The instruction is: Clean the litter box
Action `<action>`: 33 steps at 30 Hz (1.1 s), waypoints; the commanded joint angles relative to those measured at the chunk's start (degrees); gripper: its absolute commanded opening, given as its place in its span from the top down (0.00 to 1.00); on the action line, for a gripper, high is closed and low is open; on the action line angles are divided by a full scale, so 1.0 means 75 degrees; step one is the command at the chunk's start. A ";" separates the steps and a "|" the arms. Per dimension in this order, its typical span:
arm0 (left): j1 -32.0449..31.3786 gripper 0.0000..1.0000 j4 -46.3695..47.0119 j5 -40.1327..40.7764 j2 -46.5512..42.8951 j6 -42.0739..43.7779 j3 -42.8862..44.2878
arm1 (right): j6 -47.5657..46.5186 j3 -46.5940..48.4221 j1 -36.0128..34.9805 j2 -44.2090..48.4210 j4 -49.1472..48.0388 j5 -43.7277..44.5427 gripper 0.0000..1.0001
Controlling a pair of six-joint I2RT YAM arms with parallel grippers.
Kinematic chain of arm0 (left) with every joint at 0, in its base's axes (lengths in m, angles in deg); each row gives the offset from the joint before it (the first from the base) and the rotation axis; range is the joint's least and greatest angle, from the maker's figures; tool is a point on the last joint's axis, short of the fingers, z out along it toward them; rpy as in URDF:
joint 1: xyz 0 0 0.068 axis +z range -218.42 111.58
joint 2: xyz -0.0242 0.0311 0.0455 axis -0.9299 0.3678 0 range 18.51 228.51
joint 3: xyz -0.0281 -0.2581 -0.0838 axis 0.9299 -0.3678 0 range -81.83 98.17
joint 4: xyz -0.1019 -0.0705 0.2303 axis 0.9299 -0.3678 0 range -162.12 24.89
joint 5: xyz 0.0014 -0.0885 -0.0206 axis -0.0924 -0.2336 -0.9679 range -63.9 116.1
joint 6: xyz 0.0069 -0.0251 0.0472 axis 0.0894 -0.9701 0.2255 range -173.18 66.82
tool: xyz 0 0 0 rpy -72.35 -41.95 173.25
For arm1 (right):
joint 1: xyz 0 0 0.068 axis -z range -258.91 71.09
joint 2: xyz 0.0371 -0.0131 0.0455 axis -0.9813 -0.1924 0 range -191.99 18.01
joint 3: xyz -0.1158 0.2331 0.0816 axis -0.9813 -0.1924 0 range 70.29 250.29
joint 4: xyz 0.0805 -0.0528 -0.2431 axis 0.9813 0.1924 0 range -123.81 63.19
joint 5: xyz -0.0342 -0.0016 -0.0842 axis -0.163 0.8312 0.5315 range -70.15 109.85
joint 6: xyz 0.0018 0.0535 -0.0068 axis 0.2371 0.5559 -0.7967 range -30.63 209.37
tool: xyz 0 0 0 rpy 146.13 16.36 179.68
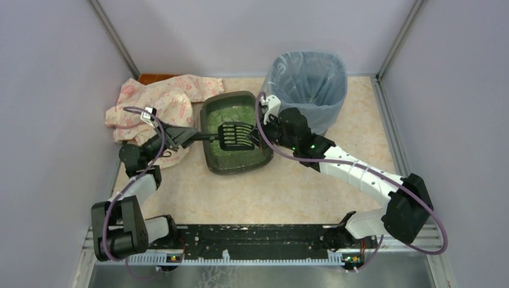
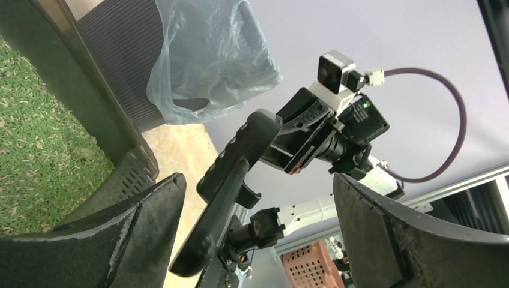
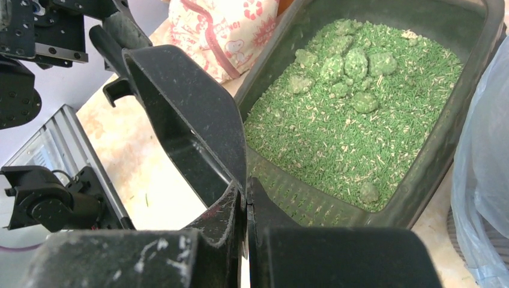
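The litter box (image 1: 208,157) sits mid-table and holds green litter (image 3: 336,132) with several clumps (image 3: 345,63) at its far end. A black slotted scoop (image 1: 235,135) lies over the box. My right gripper (image 1: 260,137) is shut on the scoop's side wall (image 3: 180,114); in the right wrist view the gripper (image 3: 247,187) has its jaws pressed together on that wall. My left gripper (image 1: 180,137) is open, and the scoop's handle (image 2: 234,174) stands between its wide-apart fingers (image 2: 150,210) without touching them. In the left wrist view the gripper (image 2: 258,180) is beside the box wall (image 2: 90,102).
A round bin lined with a blue-grey bag (image 1: 309,81) stands just right of the box, behind my right arm. A patterned cloth (image 1: 162,102) lies left of the box. Grey walls enclose the table on three sides.
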State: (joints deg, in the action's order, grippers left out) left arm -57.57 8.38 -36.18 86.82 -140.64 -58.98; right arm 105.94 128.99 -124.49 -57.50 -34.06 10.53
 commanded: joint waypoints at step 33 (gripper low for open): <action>-0.0148 0.54 0.3884 0.0118 -0.1125 -0.0766 -0.0772 | 0.0127 0.1272 -0.0029 0.0369 0.0858 -0.0997 1.00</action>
State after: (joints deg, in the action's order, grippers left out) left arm -58.22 22.98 -34.06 79.74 -147.59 -65.71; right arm 106.10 134.58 -124.49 -54.44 -25.84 3.67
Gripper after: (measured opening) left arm 0.479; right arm 0.012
